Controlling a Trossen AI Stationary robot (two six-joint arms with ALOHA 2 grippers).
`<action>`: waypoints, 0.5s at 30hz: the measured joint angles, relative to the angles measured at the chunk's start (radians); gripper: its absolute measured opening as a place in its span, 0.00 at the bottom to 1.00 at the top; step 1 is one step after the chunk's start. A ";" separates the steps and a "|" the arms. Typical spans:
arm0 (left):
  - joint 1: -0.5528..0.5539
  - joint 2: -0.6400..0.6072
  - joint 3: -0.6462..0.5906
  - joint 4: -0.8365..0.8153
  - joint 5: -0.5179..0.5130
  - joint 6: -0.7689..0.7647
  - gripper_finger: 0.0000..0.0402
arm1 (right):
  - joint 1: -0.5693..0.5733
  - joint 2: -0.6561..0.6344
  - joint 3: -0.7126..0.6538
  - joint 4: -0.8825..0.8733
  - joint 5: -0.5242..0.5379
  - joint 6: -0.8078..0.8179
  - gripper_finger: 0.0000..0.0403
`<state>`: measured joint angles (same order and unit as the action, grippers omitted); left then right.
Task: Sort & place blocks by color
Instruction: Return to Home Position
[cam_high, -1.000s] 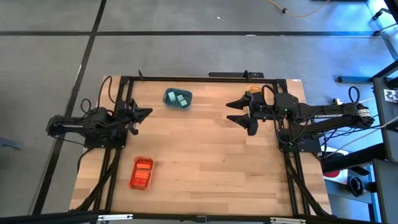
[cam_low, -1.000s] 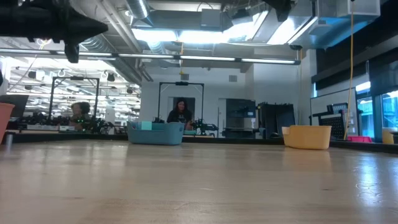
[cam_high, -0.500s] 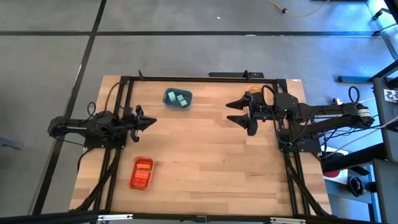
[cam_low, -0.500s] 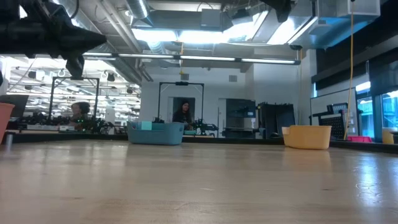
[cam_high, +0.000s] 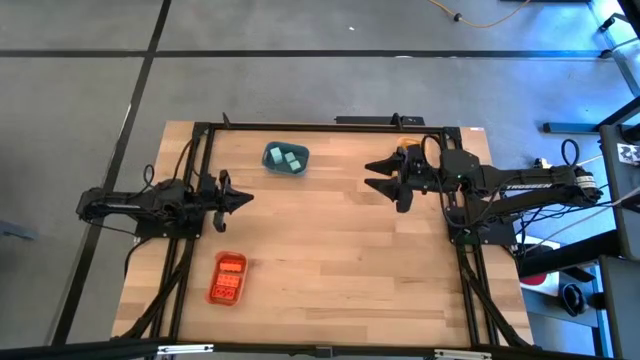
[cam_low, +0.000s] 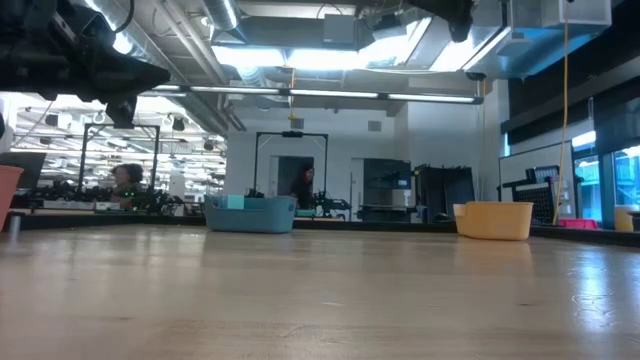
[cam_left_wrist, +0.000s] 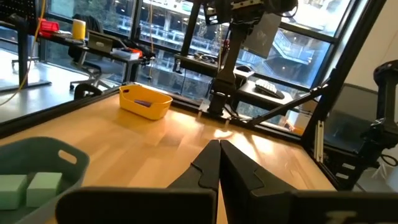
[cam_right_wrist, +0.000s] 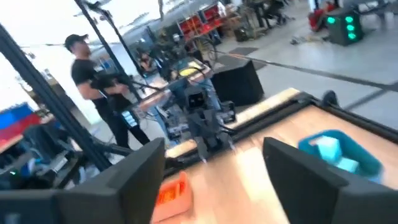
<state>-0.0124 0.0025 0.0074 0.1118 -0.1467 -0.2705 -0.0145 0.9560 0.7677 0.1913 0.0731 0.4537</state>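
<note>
Dark fingers of your left gripper (cam_left_wrist: 219, 147) meet tip to tip, empty; your right gripper (cam_high: 370, 177) gapes wide, empty too. Apart from both lie teal blocks (cam_high: 289, 157) in the blue tray (cam_high: 266, 164), orange blocks (cam_high: 228, 277) in the orange tray (cam_high: 211, 291), and a purple block (cam_left_wrist: 144, 103) in the yellow tray (cam_left_wrist: 160, 107). Sorting looks finished.

A robotics lab in an open industrial hall: a wooden tabletop (cam_high: 330, 250) in a black metal frame (cam_high: 300, 125) stands on grey concrete floor (cam_high: 80, 100). Exposed ducts (cam_low: 190, 40) and bright ceiling lights (cam_low: 340, 58) hang overhead. A person (cam_low: 303, 183) stands among more equipment beyond twelve o'clock.
</note>
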 joint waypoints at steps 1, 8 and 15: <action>0.000 0.000 0.000 0.000 0.000 0.000 0.00 | -0.004 -0.007 0.000 -0.019 0.005 0.015 0.68; 0.000 0.000 0.000 0.000 0.000 0.001 0.00 | -0.013 -0.112 0.000 -0.221 0.013 -0.026 0.24; 0.000 0.000 0.000 0.001 -0.001 0.001 0.00 | -0.010 -0.224 -0.032 -0.240 0.013 -0.118 0.02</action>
<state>-0.0124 0.0025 0.0074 0.1123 -0.1474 -0.2699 -0.0242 0.7322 0.7362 -0.0487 0.0860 0.3357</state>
